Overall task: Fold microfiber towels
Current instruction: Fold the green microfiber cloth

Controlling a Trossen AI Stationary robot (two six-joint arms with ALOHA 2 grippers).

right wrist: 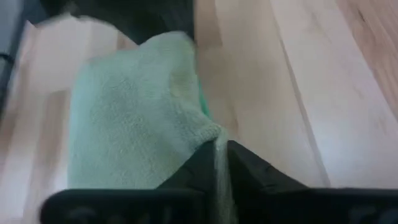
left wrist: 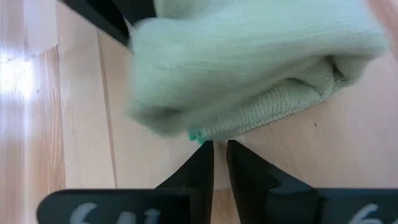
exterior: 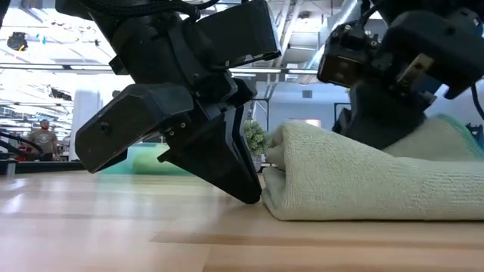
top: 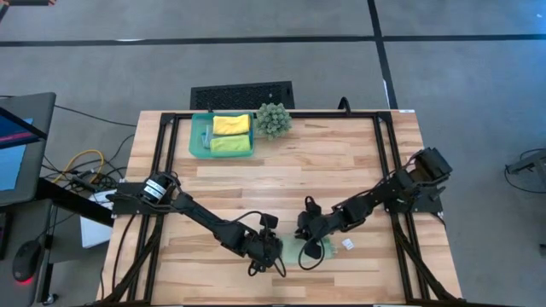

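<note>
Sage towel [exterior: 363,177] lies folded at the worktop's [top: 341,162] near edge; the left gripper [left wrist: 221,163], jaws together, noses its fold, while the right gripper [right wrist: 219,163] seemingly pinches a corner, steadying it.

A lab or workshop: exposed ceiling ducts [exterior: 344,19], a framed wooden workbench [top: 341,162].

A pale sage green towel [exterior: 363,177] with a small teal tag is seen on the light wood-grain counter [top: 341,162]. Yellow [top: 231,124] and lime green [top: 230,144] towels are shown in a teal translucent tray [top: 198,136]. Both arms are coloured black. A spiky plant [top: 273,119] is rendered in greyish green.
</note>
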